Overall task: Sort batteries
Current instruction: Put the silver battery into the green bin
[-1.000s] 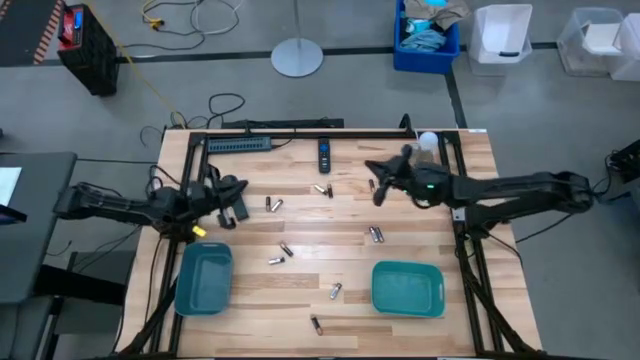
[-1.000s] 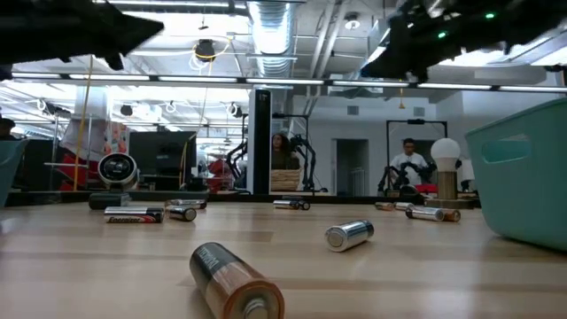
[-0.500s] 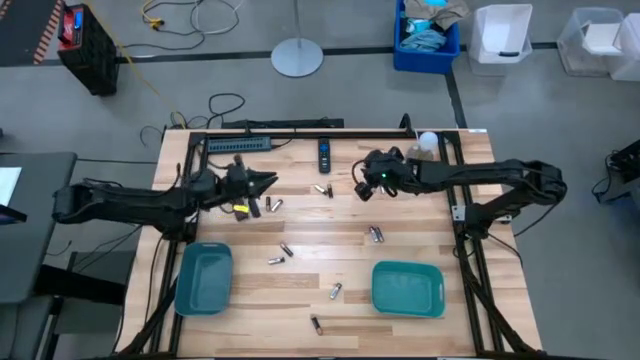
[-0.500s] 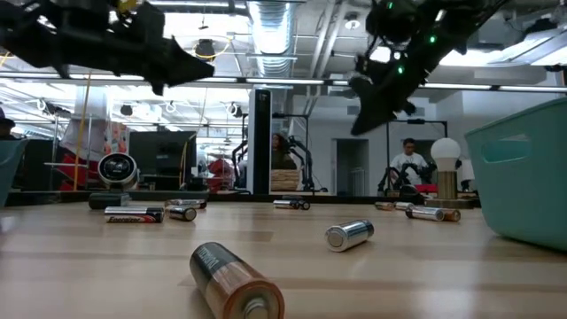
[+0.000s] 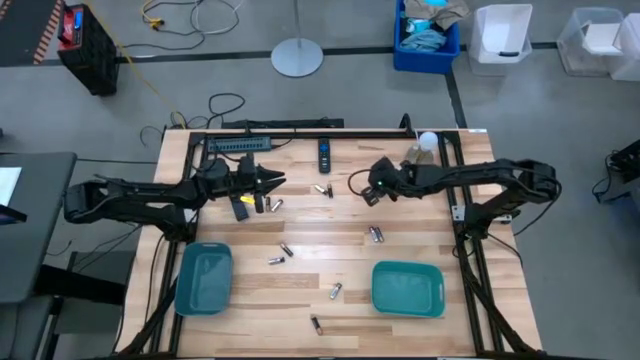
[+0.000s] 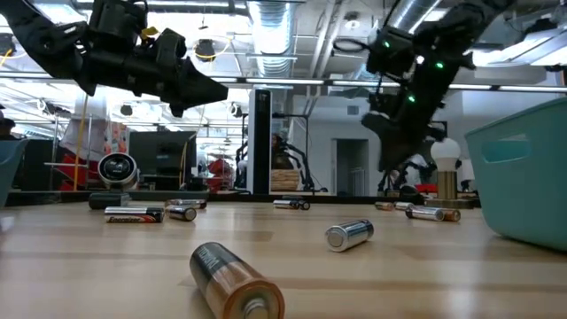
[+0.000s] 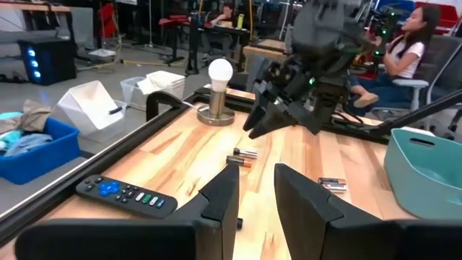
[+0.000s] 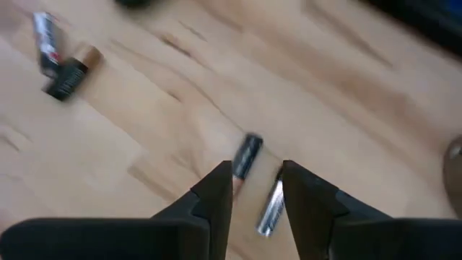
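Several small silvery batteries lie scattered on the wooden table, among them a pair (image 5: 323, 189), one (image 5: 270, 204) and one (image 5: 376, 234). My right gripper (image 5: 368, 195) hangs open above the table's far middle, fingers pointing down. In the right wrist view, two batteries (image 8: 246, 155) (image 8: 271, 207) lie on their sides under the gap between its fingers (image 8: 256, 180). In the low view it (image 6: 399, 159) is clear of the table top. My left gripper (image 5: 270, 182) is open and held level above the table, pointing at the right arm (image 7: 292, 101).
A teal tray (image 5: 203, 278) sits at the near left and another (image 5: 408, 288) at the near right. A black remote (image 5: 324, 152) and a lamp bulb (image 5: 427, 140) stand by the far edge. More batteries (image 5: 336, 291) (image 5: 316, 324) lie between the trays. People sit beyond the table.
My left gripper has swung from the left edge toward the table's middle and far side, now pointing right. My right gripper has come down closer to the batteries at the far middle. No battery has moved.
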